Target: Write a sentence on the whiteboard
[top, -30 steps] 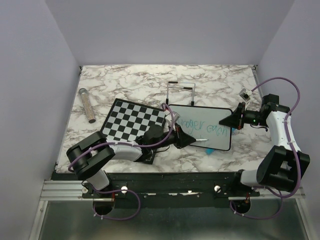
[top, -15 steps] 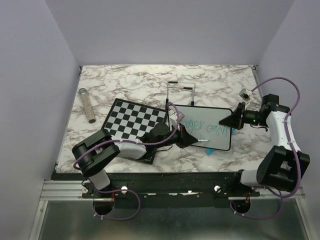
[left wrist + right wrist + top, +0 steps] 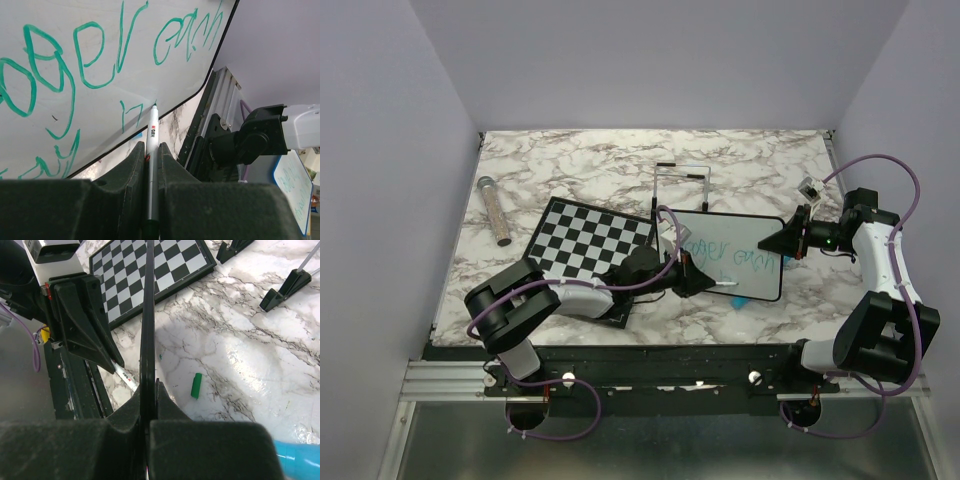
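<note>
The left claw (image 3: pixel 692 277) was shut tight on a marker (image 3: pixel 153 131). The marker pointed away from the claw, to the right. Its tip seemed to touch the whiteboard (image 3: pixel 745 232) near the bottom edge. The whiteboard stood upright on the counter (image 3: pixel 580 170), just right of the chessboard (image 3: pixel 588 240), with its long side running left to right. The sentence (image 3: pixel 95 60) had a full top line and a second line more than half written. I think the bare space for more letters lay right of the tip. The right claw (image 3: pixel 784 240) was clamped on the board's right edge.
</note>
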Robot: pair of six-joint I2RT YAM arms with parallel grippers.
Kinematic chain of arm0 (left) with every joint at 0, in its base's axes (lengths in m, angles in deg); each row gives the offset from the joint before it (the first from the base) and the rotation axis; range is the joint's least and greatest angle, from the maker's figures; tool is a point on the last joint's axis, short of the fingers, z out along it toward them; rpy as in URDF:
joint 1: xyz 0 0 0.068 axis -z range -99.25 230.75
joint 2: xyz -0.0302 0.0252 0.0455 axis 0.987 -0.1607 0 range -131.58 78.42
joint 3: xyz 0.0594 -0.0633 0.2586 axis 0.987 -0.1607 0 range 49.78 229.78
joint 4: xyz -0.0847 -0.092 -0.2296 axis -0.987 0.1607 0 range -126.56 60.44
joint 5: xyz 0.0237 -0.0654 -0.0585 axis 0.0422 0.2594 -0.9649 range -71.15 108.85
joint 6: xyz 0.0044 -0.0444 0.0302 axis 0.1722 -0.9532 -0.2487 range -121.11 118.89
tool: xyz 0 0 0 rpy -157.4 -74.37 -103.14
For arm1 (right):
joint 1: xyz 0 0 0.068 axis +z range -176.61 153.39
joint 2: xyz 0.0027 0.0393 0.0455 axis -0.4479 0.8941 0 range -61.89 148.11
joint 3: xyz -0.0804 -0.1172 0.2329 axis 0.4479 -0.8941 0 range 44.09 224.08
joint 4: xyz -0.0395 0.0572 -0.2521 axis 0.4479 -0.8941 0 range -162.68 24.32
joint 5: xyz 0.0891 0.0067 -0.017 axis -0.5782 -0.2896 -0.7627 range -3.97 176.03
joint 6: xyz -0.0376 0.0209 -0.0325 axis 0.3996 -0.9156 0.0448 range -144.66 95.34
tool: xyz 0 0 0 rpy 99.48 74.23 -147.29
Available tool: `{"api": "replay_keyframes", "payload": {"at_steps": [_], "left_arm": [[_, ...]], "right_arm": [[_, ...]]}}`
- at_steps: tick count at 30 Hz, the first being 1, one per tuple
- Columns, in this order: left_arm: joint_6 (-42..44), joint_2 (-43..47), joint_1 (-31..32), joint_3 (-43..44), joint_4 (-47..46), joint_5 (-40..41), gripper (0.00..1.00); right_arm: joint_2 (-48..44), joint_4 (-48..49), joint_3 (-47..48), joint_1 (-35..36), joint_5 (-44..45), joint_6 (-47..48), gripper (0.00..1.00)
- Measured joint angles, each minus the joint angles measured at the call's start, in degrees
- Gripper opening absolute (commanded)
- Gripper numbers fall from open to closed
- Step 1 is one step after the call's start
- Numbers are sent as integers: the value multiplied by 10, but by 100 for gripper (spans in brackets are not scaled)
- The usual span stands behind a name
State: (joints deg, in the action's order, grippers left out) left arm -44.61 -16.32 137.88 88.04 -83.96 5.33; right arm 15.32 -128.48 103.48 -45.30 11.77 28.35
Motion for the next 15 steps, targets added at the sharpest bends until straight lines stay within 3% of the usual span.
{"api": "replay_keyframes", "payload": {"at_steps": [15], "left_arm": [[0,-16,0,28,5,-14,0]], "right_arm": [[0,0,0,0,0,2,1]]}}
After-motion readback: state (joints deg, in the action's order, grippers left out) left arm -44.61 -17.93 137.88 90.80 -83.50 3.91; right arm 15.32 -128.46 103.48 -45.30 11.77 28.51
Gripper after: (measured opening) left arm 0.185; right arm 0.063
